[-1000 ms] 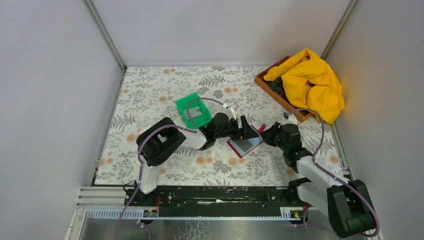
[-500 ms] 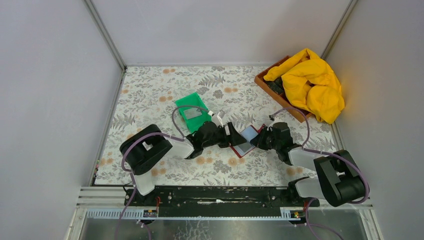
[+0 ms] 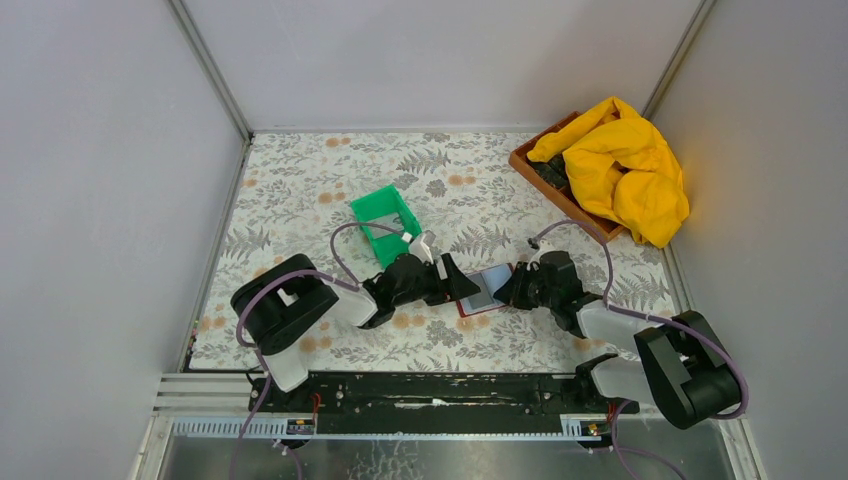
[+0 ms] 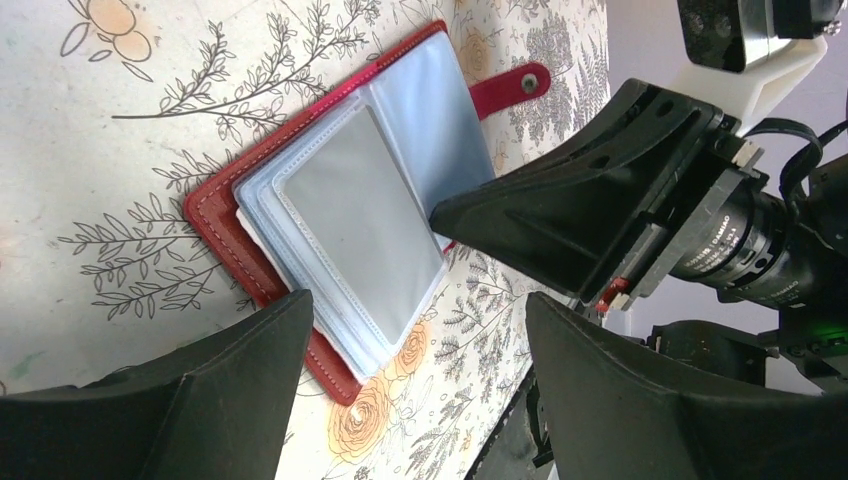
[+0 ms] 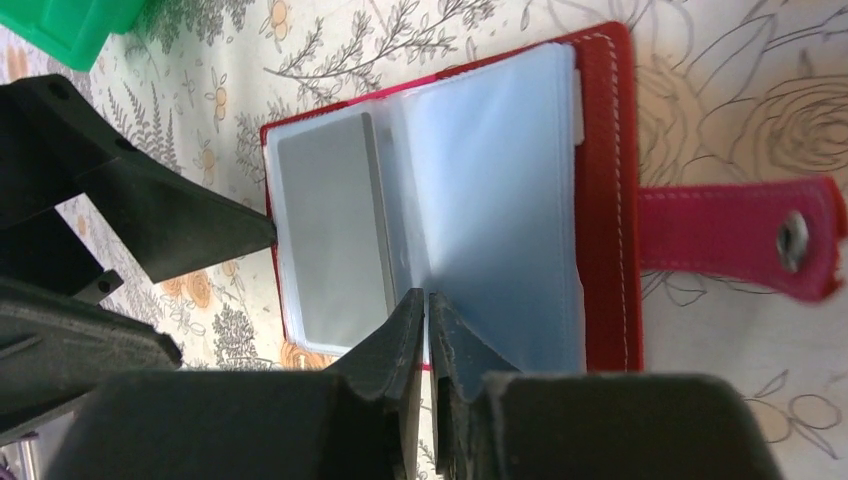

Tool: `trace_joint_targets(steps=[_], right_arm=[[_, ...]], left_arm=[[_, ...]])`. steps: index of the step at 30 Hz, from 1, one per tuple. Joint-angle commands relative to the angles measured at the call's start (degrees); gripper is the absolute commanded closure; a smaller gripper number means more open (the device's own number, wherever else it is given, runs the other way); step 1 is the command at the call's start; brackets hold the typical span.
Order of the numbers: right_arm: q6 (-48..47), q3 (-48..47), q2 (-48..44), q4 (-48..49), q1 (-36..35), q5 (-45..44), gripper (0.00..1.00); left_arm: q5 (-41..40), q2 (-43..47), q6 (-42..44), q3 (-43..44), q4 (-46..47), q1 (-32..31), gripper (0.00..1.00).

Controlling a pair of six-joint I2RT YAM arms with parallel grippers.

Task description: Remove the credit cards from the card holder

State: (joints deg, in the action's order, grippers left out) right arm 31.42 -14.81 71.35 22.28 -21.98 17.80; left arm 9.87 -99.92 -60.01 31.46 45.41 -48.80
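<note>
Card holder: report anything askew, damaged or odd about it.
Nothing looks damaged. The card holder lies open, skewed to the table edge, with its snap strap flat and a grey card fully seated in one sleeve. The right gripper, nearly closed, sits at the sleeves' edge. The left gripper is open at another edge.

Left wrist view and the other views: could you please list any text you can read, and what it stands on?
White lettering on the black camera lens barrel: too small to read.
Grey-silver card in the dark red folding card holder: no print visible.
</note>
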Motion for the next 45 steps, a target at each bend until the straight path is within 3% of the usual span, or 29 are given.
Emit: trace_joint_targets(steps=[1, 17, 24, 31, 35, 40, 45], right_arm=[[0.54, 0.1, -1.04, -0.66, -2.06, 2.23, 0.87], [1.87, 0.88, -6.18, 2.19, -2.53, 0.66, 0.87], [1.2, -0.86, -1.28, 4.33, -2.42, 1.35, 0.69], [2.54, -1.12, 5.2, 10.41, -2.42, 3.73, 0.68], [2.71, -1.05, 6.16, 11.65, -2.41, 5.42, 0.71], [2.96, -0.78, 5.55, 11.82, -2.45, 5.88, 0.99], [3.4, -0.01, 2.03, 10.74, -2.44, 3.89, 0.95]], left_arm=[[-2.02, 1.07, -0.46, -0.61, 3.98, -0.25, 0.15], [-1.48, 0.61, -0.64, 0.73, 3.25, -0.08, 0.15], [-0.36, 0.78, -0.84, 1.69, 3.3, -0.16, 0.15], [0.27, 1.49, -1.52, 2.35, 3.15, -0.52, 0.16], [-0.06, 1.23, -1.34, 2.24, 2.93, -0.56, 0.16], [-0.21, -0.53, -1.25, 2.7, 2.98, -0.51, 0.16], [-0.13, -2.72, -1.64, 2.24, 4.05, -0.2, 0.16]])
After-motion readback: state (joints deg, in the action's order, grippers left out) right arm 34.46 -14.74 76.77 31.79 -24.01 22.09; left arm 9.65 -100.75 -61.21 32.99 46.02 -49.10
